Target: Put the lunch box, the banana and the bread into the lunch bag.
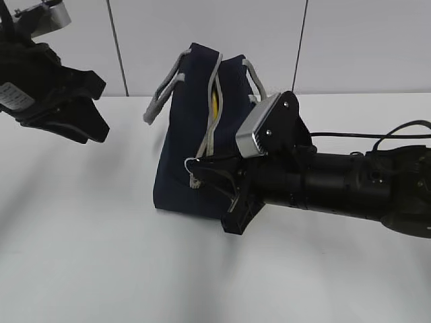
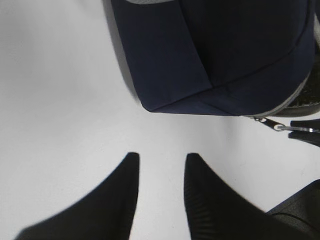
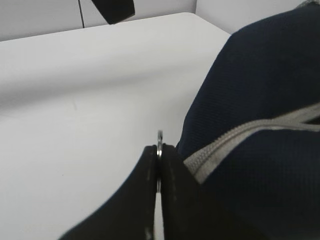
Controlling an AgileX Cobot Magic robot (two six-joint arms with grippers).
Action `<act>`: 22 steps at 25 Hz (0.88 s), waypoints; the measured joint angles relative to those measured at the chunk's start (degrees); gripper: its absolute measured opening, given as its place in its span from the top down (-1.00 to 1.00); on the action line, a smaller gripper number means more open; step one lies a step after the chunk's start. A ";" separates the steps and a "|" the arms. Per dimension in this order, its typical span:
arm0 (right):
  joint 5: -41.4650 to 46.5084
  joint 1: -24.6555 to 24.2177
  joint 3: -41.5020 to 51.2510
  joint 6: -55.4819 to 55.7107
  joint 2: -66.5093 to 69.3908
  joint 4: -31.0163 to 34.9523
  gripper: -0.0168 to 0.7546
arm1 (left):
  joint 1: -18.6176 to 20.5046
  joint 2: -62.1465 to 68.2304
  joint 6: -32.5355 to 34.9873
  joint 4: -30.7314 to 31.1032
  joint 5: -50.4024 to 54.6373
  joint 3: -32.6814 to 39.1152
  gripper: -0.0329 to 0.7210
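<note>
My right claw (image 3: 159, 175) is pressed tight together on the small metal ring (image 3: 159, 142) at the end of the zipper (image 3: 240, 142), and the ring pokes up thin between my two black fingers (image 3: 135, 200). This claw is at the near end of the lunch bag (image 1: 195, 141), well above the white desk (image 1: 87, 242). My left claw (image 2: 161, 185) is partly apart, with a gap between its two dark fingers (image 2: 112, 200), and it holds nothing. It hangs up in the air on the left side, well apart from the bag, and under it I see only bare desk and the blue corner of the bag. The lunch bag stands upright in the middle of the desk, dark blue, with grey handles (image 1: 165, 87) sticking up on both sides. The zipper runs down the top and front of the bag, and it is open near the top. Through that slit I can see a bit of yellow, the banana (image 1: 214, 102), inside the bag. I cannot tell what else is in the bag, because the cloth hides the rest.
</note>
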 joint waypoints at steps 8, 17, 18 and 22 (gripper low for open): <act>2.40 0.00 -2.36 1.47 0.13 -0.14 1.00 | 0.00 2.45 1.57 -0.48 -3.65 0.00 0.29; 3.00 0.00 -6.74 6.26 1.96 -3.39 1.00 | 0.00 6.27 1.95 -0.74 -6.38 0.00 0.29; 3.22 0.00 -7.44 7.12 2.05 -4.04 1.00 | 0.00 6.59 2.10 -0.80 -6.66 0.06 0.29; 4.01 0.00 -10.45 10.74 2.09 -7.81 1.00 | 0.00 6.75 3.18 -1.03 -8.16 0.66 0.29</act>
